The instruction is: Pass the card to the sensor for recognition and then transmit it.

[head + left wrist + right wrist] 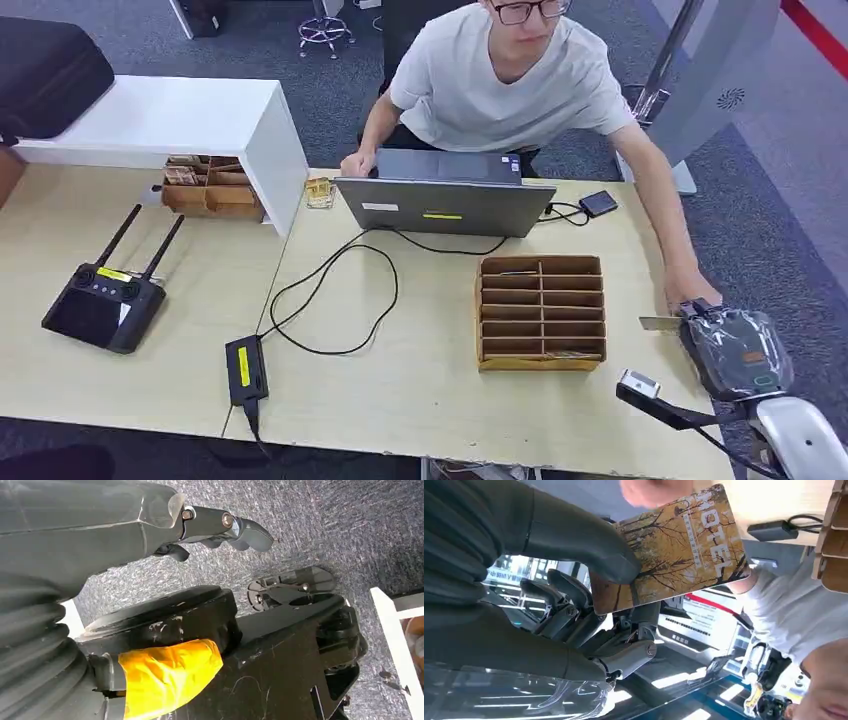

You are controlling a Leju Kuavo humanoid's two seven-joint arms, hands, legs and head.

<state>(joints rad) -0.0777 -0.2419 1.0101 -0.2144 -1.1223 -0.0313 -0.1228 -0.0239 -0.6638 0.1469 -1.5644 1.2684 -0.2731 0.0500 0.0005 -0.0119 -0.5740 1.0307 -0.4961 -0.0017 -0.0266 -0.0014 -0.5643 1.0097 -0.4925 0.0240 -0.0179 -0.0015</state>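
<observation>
The right hand hovers at the right edge of the pale wooden desk, pinching one autumn-tree hotel card between thumb and fingers; a person's hand touches the card's far end. One slotted wooden organiser box stands just left. The left hand hangs over grey carpet, fingers loosely extended, holding nothing.

Card golden-brown, dark tree pattern; lettering perhaps white.
</observation>
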